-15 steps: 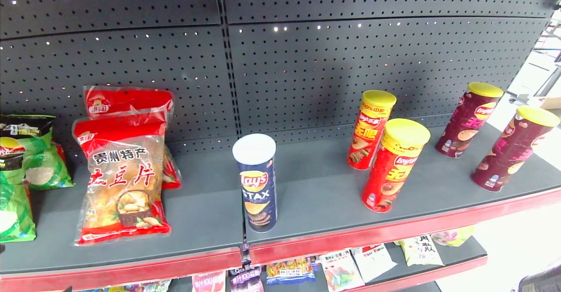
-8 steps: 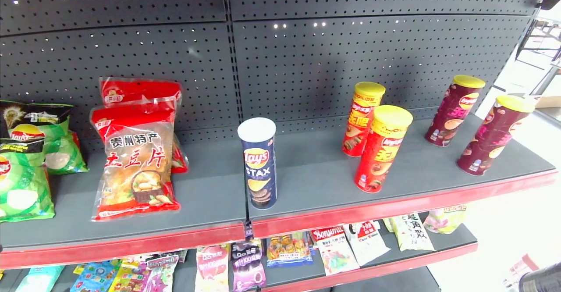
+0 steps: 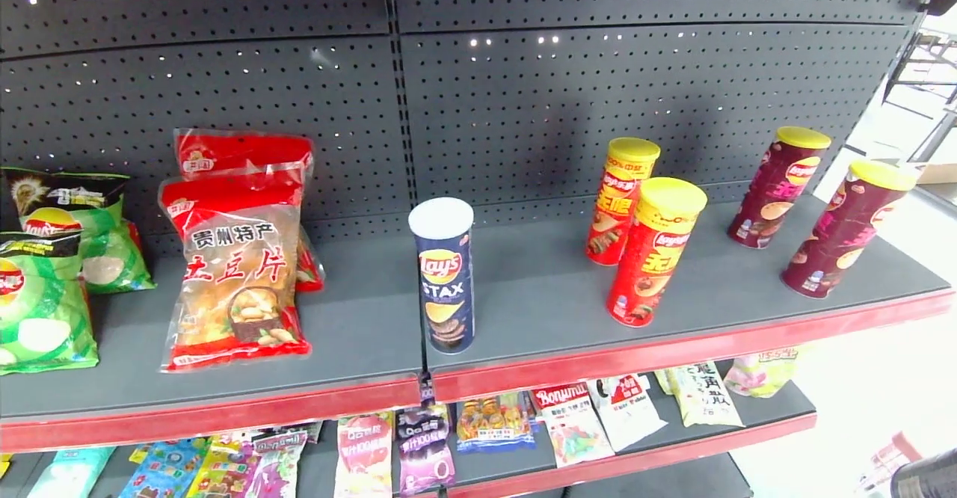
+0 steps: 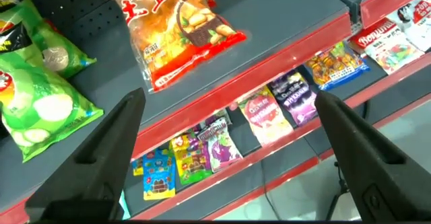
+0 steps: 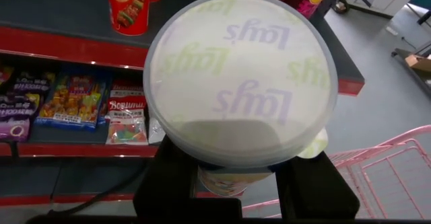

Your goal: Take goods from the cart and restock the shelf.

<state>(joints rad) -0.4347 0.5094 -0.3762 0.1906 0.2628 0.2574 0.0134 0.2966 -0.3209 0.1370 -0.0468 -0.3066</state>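
Note:
My right gripper (image 5: 246,187) is shut on a chip can (image 5: 241,76) with a pale see-through lid, held tilted in front of the shelf's right end. The grey shelf (image 3: 538,303) with a red front edge carries a dark blue can (image 3: 442,274), two red cans (image 3: 654,251) with yellow lids and two maroon cans (image 3: 845,229) at the right. Bare shelf lies behind and beside the blue can. My left gripper (image 4: 229,163) hangs open and holds nothing, in front of the shelf's red edge (image 4: 269,62) near the red bags (image 4: 182,22).
Red snack bags (image 3: 235,281) and green chip bags (image 3: 45,303) stand on the left of the shelf. A lower shelf (image 3: 748,438) holds several small packets. The pink wire cart (image 5: 397,173) sits below my right gripper. Perforated back panels (image 3: 598,94) close the rear.
The head camera has shifted, so the whole shelf sits a little higher and farther away in the picture. The goods on the shelf have not moved.

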